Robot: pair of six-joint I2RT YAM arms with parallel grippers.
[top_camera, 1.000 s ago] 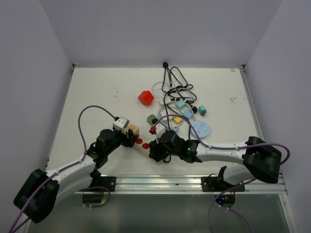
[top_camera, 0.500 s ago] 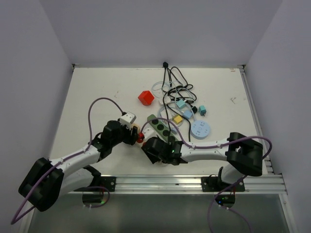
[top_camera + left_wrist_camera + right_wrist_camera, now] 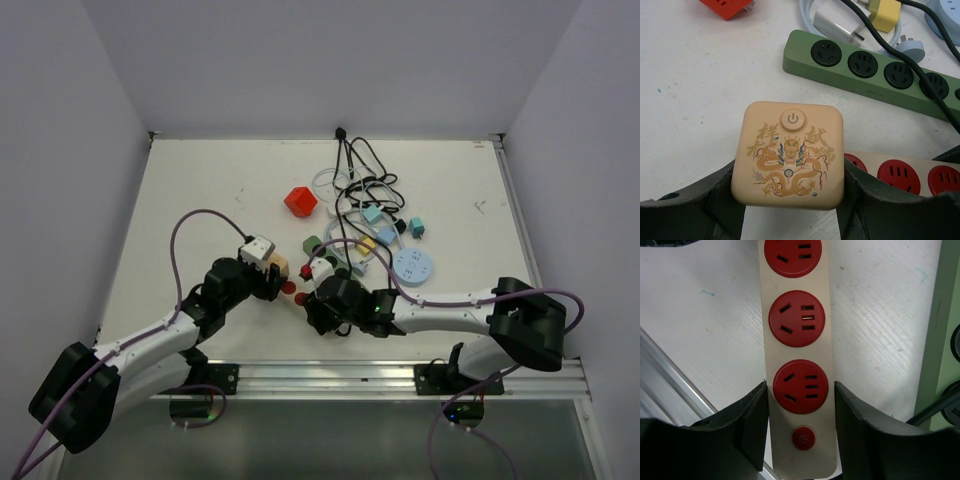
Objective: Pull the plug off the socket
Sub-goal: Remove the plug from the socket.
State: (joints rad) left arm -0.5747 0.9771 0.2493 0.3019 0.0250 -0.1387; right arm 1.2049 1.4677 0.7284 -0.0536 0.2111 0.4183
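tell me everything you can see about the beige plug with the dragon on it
The dragon plug is a beige, plastic-looking block with rounded corners. Its top face shows a round power button, gold Chinese characters and a gold dragon. The left gripper's jaws clamp two opposite sides. It sits over one end of the cream strip with red sockets; whether its pins are seated is hidden.

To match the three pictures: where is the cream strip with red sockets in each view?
Top external: the cream strip lies just below centre.
Left wrist: bottom right corner.
Right wrist: centre, running top to bottom.
Shared landmark: the green strip beside it.
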